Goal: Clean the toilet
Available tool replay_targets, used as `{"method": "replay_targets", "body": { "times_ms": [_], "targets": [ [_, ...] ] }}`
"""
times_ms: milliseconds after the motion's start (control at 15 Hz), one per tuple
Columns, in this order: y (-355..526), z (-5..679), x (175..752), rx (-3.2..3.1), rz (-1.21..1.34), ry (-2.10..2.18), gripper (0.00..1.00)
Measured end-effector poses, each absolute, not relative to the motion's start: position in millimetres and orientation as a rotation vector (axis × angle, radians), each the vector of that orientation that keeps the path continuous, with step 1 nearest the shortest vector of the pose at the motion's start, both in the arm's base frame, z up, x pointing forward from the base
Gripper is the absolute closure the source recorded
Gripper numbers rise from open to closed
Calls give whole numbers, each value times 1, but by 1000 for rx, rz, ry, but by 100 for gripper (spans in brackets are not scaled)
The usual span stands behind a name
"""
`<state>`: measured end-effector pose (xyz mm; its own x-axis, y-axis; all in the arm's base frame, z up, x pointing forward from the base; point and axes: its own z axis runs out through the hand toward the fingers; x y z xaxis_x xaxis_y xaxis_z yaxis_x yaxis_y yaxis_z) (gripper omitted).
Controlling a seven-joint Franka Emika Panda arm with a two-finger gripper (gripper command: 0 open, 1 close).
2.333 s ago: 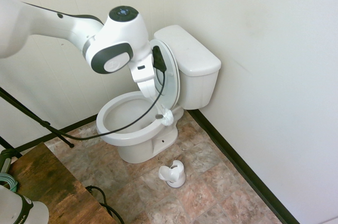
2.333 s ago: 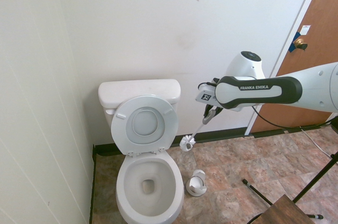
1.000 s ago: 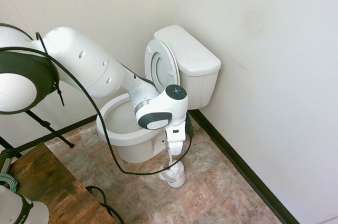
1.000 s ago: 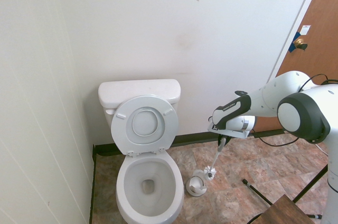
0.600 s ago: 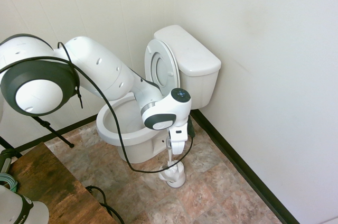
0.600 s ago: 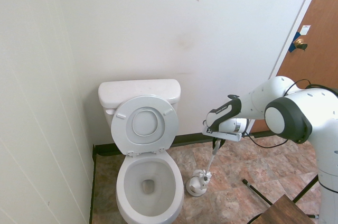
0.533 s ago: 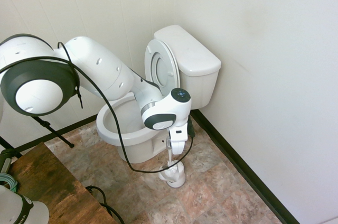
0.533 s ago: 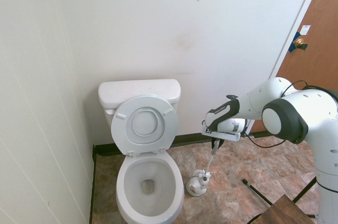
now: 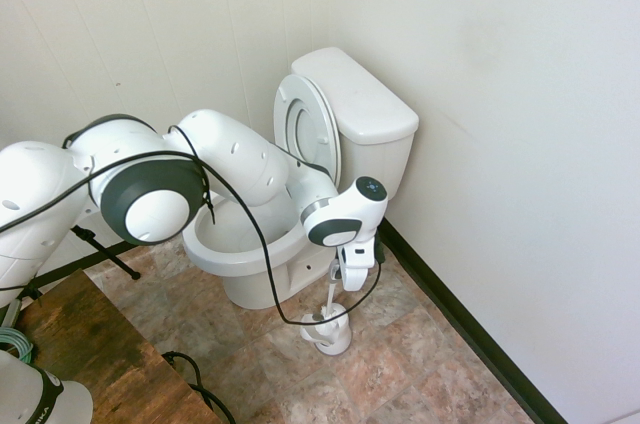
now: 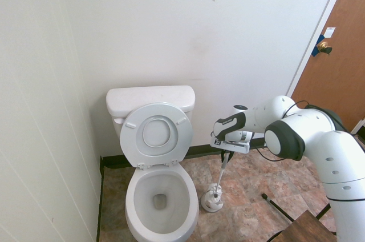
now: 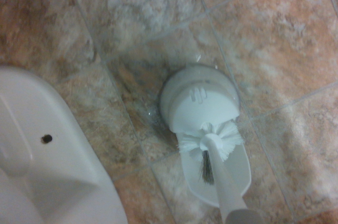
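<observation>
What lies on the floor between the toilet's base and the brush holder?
Nothing: in the wrist view, only bare floor tile separates the toilet from the brush holder, where the brush sits.

A small white brush holder (image 9: 327, 332) sits on the mottled brown tile floor (image 9: 420, 364), with a white toilet brush (image 11: 210, 140) standing in it, bristles down. Wooden door (image 10: 336, 71) further along, brass knob (image 10: 323, 46).
</observation>
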<state>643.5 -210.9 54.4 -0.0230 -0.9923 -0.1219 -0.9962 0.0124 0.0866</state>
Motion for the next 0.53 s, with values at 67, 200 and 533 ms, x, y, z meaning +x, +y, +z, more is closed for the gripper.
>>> {"method": "replay_targets", "body": {
  "times_ms": [67, 200, 533],
  "targets": [
    [-214, 46, 650, -2167, 244, 2233, 100],
    [-218, 28, 662, -2147, 279, 2261, 100],
    [-233, -10, 679, -2100, 348, 2319, 100]
  ]
}}
